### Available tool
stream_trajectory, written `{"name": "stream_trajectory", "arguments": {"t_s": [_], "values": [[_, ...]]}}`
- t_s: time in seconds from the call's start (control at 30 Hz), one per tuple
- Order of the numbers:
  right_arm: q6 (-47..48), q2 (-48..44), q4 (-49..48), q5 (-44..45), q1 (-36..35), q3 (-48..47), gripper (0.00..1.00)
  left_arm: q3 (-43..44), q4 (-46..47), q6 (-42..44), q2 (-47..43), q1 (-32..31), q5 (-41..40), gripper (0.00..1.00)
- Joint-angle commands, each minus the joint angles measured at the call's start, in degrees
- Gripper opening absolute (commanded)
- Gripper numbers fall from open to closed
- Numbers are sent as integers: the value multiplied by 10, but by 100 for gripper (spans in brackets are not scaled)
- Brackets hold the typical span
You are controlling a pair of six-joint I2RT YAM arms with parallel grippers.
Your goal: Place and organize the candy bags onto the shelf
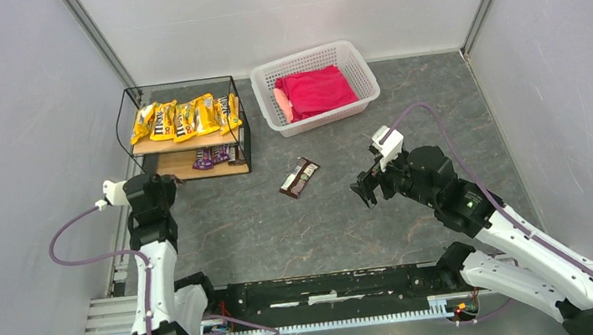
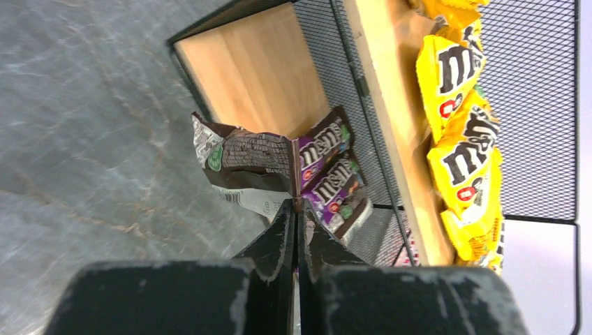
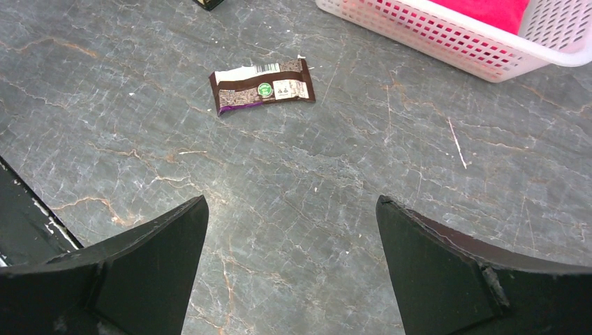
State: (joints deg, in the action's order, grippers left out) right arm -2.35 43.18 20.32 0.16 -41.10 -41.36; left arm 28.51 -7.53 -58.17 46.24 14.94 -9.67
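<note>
**Shelf** (image 1: 183, 130): two-tier black wire rack with wooden boards, standing on the grey counter (image 1: 285, 245) at its far left.

**Yellow candy bags** (image 1: 184, 118): a row of several on the shelf's upper board, overlapping one another and running from its left end to its right end.

**Purple candy bags** (image 1: 212, 154): a few on the shelf's lower board, towards its right half. The left part of that board is bare wood.

**Dark candy bag** (image 2: 244, 157): crumpled, its printed back with barcode facing the wrist camera. It is held at the open front of the shelf's lower tier, touching or just beside the purple bags there.

**Left end effector** (image 2: 297, 208): at the shelf's front left corner, fingers clenched together on the edge of the dark candy bag.

**Loose candy bag** (image 1: 299, 176): brown, lying flat on the counter, in front of the shelf and to its right, well apart from it.

**Right end effector** (image 3: 292, 202): released, fingers spread wide, above the counter to the right of the shelf, right of the loose candy bag and grasping nothing.

**Basket** (image 1: 359, 67): white perforated plastic, right of the shelf along the back wall, holding a red cloth (image 1: 314, 91).
</note>
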Motion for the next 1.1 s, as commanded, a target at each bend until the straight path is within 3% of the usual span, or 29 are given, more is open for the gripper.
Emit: {"name": "stream_trajectory", "arguments": {"t_s": [0.0,0.43,1.07], "values": [[12,-16,-16,36,-10,5,98,-27,171,-50,42,5,47,2],[14,-23,-14,43,-19,3,98,-96,375,-55,129,5,31,2],[13,-32,-9,44,-19,-1,98,-69,491,-47,286,5,24,2]]}}
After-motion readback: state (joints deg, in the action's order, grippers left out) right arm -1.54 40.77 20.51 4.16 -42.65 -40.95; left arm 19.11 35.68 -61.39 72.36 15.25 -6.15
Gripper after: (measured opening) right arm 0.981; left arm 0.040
